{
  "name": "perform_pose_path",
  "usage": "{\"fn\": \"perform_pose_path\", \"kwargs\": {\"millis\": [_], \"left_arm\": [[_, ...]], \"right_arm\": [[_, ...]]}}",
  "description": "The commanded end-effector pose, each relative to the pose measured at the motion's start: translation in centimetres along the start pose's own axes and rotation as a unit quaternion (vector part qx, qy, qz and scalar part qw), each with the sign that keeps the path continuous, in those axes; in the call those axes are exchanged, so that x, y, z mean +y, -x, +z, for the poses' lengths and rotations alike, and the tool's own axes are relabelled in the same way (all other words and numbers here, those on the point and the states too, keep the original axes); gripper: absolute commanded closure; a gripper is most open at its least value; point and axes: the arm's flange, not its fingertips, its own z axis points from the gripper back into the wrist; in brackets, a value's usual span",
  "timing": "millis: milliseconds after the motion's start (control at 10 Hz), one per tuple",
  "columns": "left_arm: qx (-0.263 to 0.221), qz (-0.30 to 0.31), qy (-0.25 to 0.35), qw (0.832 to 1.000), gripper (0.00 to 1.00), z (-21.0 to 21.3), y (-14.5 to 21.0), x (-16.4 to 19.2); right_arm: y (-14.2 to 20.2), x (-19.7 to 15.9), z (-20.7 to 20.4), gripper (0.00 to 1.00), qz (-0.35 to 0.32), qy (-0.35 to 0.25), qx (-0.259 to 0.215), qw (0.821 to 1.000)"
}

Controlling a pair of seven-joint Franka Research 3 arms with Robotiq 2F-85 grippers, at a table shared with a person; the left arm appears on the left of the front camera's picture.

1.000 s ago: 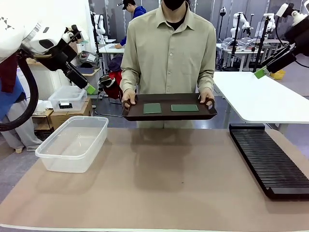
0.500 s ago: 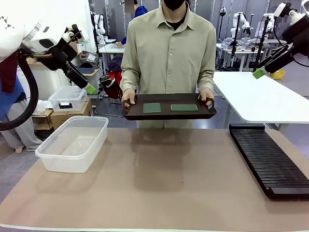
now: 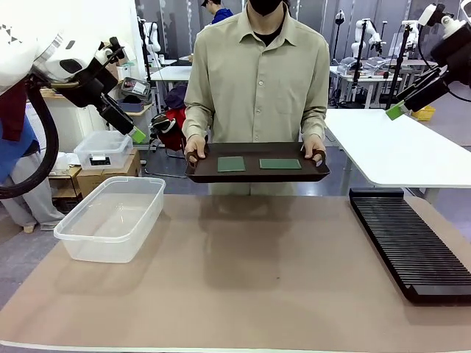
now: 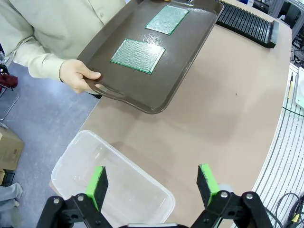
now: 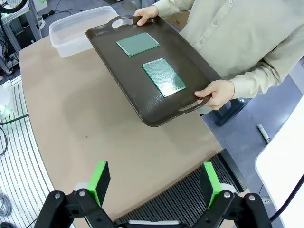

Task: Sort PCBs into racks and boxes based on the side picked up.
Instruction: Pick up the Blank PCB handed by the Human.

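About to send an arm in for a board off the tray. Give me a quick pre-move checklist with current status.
1. Left gripper open, holding nothing: ok.
2. Right gripper open, holding nothing: ok.
3. Both PCBs flat on the tray, apart from each other: ok.
4. Tray held by the person's hands at both ends: ok.
5. Box on the robot's left and rack on its right, both on the table: ok.
6. Which face of each PCB is up: cannot tell.
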Motion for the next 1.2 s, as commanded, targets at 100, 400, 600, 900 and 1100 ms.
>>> {"fn": "perform_pose_path", "kwargs": {"millis": [100,400,600,900,1100], "left_arm": [[-0.012,0.001,0.003,1.000,0.00,0.4,-0.1,-0.1],[-0.021,-0.007,0.003,1.000,0.00,1.3,-0.6,-0.7],[-0.008,-0.008,0.016,1.000,0.00,1.2,-0.7,-0.7],[-0.011,-0.008,0.000,1.000,0.00,1.3,-0.6,-0.8],[-0.011,-0.008,0.000,1.000,0.00,1.3,-0.6,-0.8]], "right_arm": [[0.3,0.0,-0.2,0.00,0.007,-0.005,0.001,1.000],[0.3,0.0,-0.2,0.00,0.007,-0.005,0.001,1.000],[0.3,0.0,-0.2,0.00,0.007,-0.005,0.001,1.000],[0.3,0.0,-0.2,0.00,0.007,-0.005,0.001,1.000],[0.3,0.0,-0.2,0.00,0.007,-0.005,0.001,1.000]]}}
